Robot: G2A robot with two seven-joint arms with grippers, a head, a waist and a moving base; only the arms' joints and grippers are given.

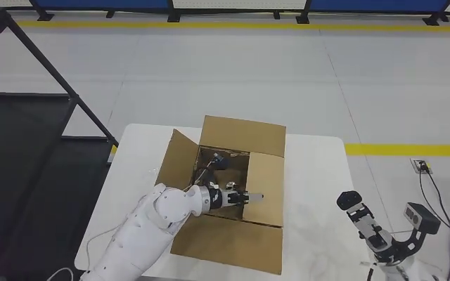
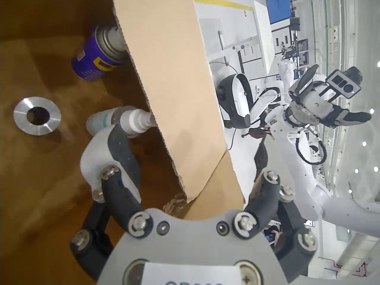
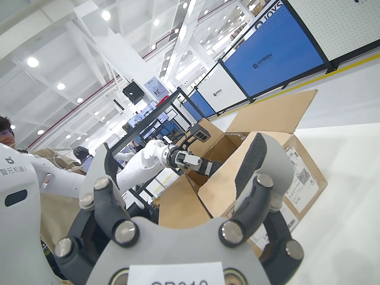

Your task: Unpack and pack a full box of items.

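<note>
The left gripper [image 2: 187, 161], jaws spread, straddles the brown cardboard box's [image 1: 232, 242] infolded flap at the centre of the top view, probably clearing access to the white spray bottle [image 2: 118, 120] inside; the right gripper [image 3: 182, 149] hangs lower right, likewise spread.

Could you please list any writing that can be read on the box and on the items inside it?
Shipping label on the box: print and a square code, too small to read.
Blue can: yellow patch of lettering, too blurred to read.
White bottle: no legible words.
Metal ring: no writing.
</note>
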